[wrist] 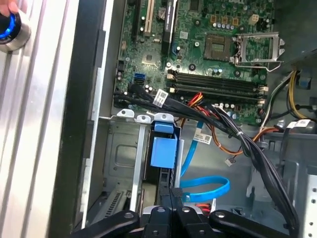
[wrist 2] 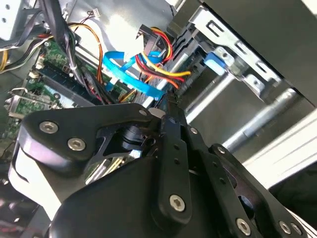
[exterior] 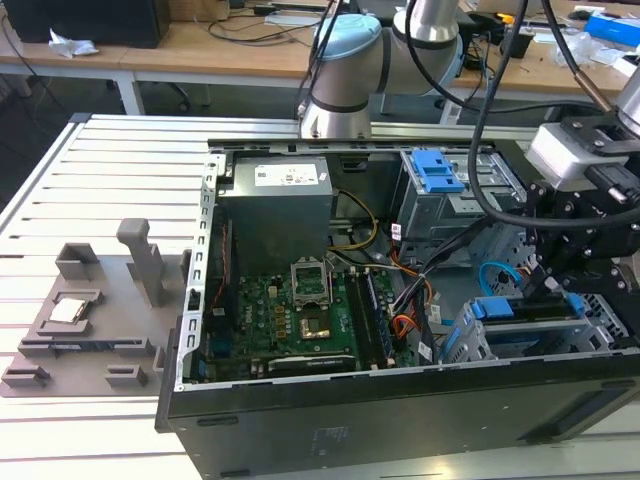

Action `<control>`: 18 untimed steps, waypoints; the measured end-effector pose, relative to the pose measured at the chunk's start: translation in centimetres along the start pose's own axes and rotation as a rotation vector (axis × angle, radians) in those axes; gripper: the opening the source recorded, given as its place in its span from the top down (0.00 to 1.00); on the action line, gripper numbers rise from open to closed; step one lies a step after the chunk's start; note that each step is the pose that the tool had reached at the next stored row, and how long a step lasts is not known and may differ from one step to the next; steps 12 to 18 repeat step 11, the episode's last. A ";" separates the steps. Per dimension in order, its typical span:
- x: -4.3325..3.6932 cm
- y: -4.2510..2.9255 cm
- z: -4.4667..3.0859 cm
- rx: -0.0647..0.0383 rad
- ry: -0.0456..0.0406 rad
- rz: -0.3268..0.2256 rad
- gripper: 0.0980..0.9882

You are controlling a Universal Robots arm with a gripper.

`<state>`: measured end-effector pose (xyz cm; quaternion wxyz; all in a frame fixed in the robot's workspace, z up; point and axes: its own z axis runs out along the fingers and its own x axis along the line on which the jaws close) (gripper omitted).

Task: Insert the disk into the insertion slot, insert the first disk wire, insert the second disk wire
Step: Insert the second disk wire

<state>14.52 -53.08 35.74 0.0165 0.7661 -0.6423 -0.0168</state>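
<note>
While the exterior view places the gripper (exterior: 550, 285) over the insertion slot (exterior: 470, 345) at 4 o'clock | first wrist view: fingers closed, seemingly pinching something dark | disk (wrist: 162, 148): blue carrier seated in slot

The green board (wrist: 208, 54) sits inside the open computer case (wrist: 86, 124). Black wires (wrist: 233, 134) run across it. A blue flat cable (wrist: 205, 191) loops near the silver metal cage (wrist: 121, 153). A blue plastic piece (wrist: 163, 148) stands just above the black gripper (wrist: 171, 218), whose fingers are close together.
</note>
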 end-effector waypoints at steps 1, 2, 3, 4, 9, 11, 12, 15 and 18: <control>0.00 0.02 -0.41 0.000 0.0002 0.000 0.99; 0.00 0.03 -0.58 0.000 0.0004 0.000 0.99; 0.00 0.04 -0.72 0.000 0.0003 0.000 0.99; 0.00 0.04 -0.79 0.000 0.0002 0.000 0.99; 0.00 0.05 -0.91 0.000 0.0003 0.000 0.99; 0.00 0.05 -0.92 0.000 0.0003 0.000 0.99; 0.00 0.05 -0.92 0.000 0.0003 0.000 0.99; 0.00 0.05 -0.92 0.000 0.0003 0.000 0.99; 0.00 0.05 -0.92 0.000 0.0003 0.000 0.99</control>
